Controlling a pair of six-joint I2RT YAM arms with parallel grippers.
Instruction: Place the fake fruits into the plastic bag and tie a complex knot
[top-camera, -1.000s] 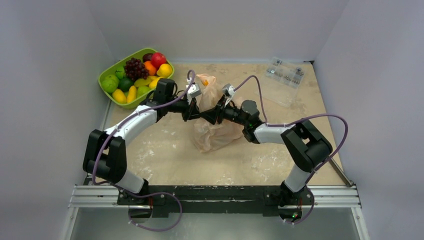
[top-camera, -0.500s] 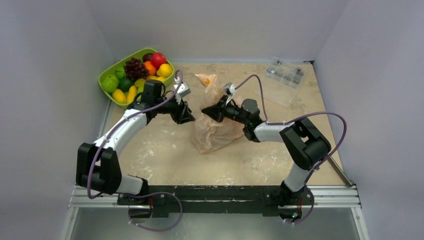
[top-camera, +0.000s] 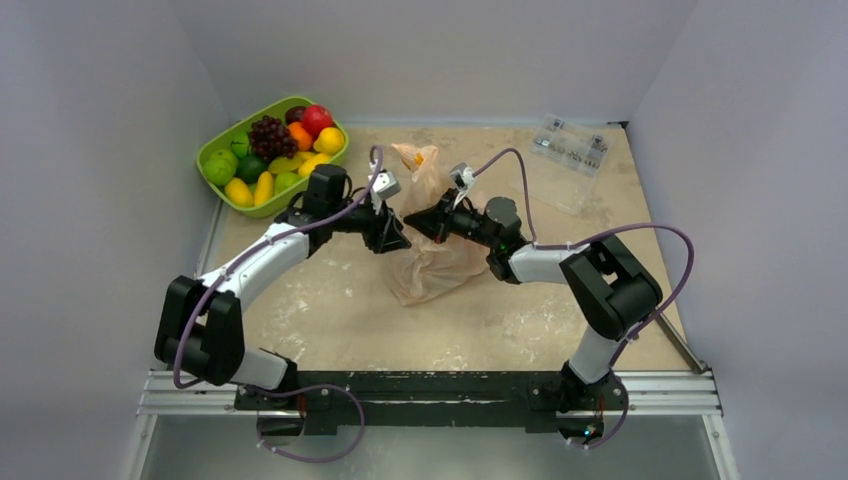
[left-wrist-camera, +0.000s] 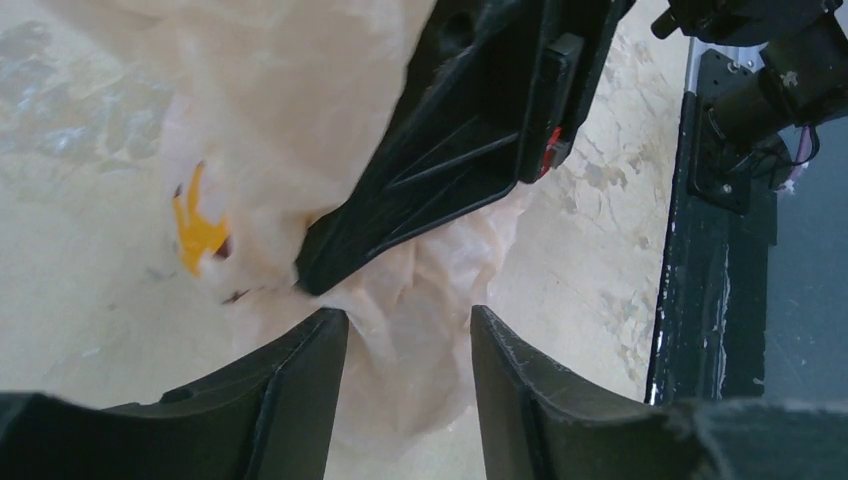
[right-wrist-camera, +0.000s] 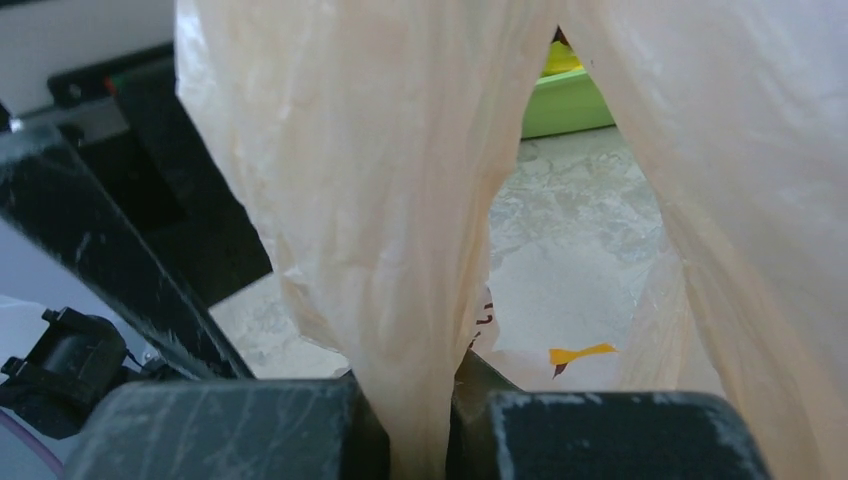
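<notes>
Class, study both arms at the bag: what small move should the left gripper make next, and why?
Likely: ease the left gripper, its fingers open, forward and close on the bag fold just ahead. The right gripper is shut on the bag, so a second hold seems needed for tying.

my jaws: matt black plastic, scuffed. plastic bag (right-wrist-camera: 380, 200): thin crinkly translucent film. fake fruits (top-camera: 318, 120): glossy plastic. tray (top-camera: 207, 150): smooth green plastic. table (top-camera: 330, 300): rough, mottled, matt.
</notes>
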